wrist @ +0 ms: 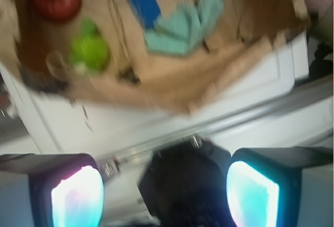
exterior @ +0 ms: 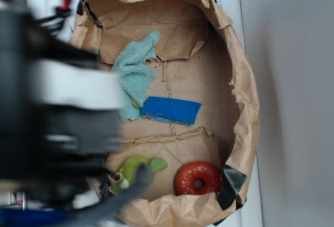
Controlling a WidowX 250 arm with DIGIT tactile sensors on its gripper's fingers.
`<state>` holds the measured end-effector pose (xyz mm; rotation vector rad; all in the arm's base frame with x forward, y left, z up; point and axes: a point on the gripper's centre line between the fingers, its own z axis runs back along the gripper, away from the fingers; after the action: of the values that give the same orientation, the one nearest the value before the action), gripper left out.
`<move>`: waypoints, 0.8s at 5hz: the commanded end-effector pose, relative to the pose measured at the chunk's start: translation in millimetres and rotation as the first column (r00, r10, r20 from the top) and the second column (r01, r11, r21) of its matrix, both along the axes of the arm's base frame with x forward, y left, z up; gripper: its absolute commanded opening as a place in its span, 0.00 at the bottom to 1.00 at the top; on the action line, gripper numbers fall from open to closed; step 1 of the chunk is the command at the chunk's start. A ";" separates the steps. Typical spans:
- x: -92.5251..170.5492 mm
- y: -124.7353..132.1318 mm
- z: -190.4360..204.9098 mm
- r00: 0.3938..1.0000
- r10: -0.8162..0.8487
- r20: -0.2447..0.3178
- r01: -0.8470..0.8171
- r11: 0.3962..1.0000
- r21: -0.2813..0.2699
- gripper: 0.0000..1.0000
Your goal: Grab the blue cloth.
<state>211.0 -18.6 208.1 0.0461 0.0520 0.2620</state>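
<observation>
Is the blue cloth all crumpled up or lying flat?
Flat. The blue cloth lies as a neat rectangle on the brown paper, one end overlapping the crumpled teal cloth.

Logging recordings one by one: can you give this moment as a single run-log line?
stage: approach | gripper: open, empty, outside bag | blue cloth: flat in paper bag, touching teal cloth | contact: none

arm: I see it as a blurred dark-and-white bulk filling the left of the exterior view
tool (wrist: 164, 195): jaws spread wide, nothing between them
fingers (wrist: 77, 198): I read two lit pads, left pinkish-cyan, right cyan, at the bottom of the wrist view
contact: none visible
</observation>
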 end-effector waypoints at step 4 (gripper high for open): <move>36.5 88.6 -41.5 0.958 0.077 0.277 -0.087 0.996 0.022 1.00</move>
<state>245.6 60.3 152.0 0.0319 -0.1879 0.3281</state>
